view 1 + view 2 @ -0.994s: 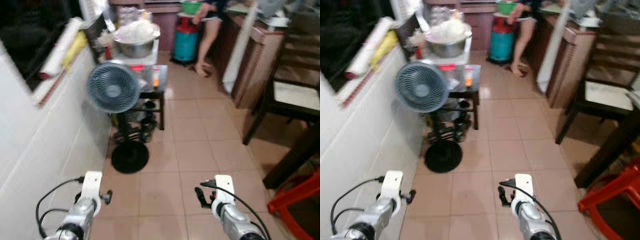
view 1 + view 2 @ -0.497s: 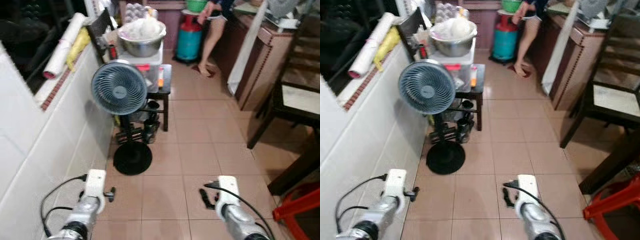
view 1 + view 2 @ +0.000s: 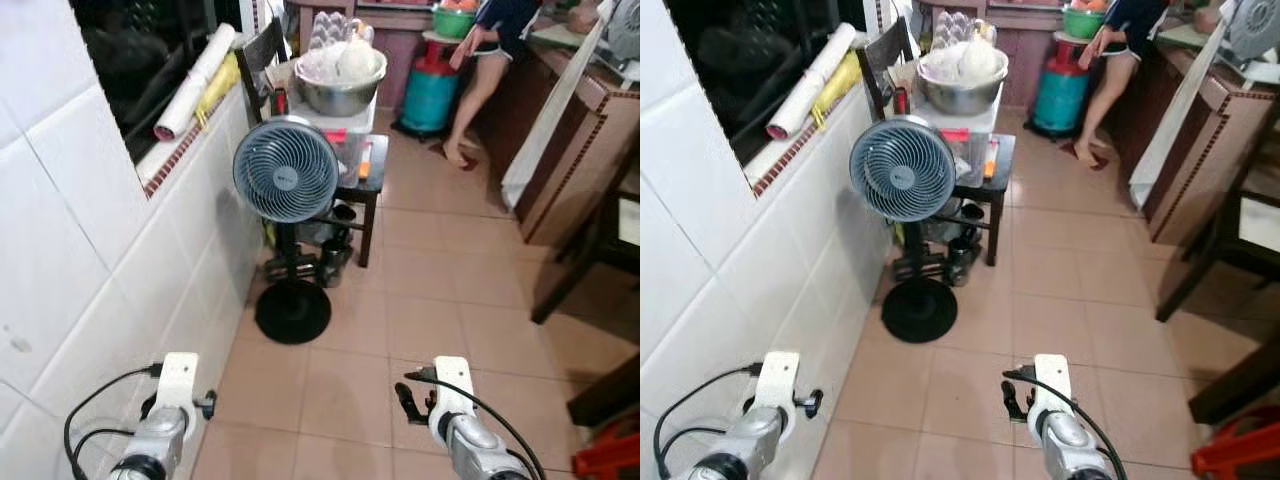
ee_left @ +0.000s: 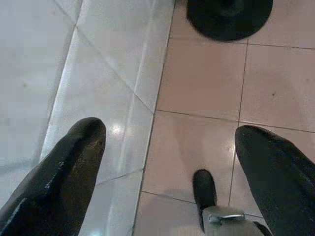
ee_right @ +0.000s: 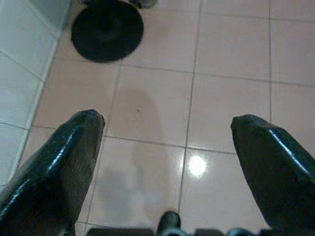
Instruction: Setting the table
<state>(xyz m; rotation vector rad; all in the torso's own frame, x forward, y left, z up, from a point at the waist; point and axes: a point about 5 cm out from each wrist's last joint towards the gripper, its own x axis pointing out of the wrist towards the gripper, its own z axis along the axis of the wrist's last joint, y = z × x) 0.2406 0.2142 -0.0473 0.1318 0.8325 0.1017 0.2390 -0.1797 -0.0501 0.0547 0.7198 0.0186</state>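
No readable text, small pale badge at the hub of the grey standing fan [image 3: 285, 182] too blurred to make out, no legible labels, numbers or signs elsewhere

We see a grey pedestal fan [image 3: 285, 183] on the tiled floor [image 3: 420, 330] against a white tiled wall [image 3: 90, 250], a steel bowl [image 3: 341, 85] behind it, and a person [image 3: 483, 60] beyond.
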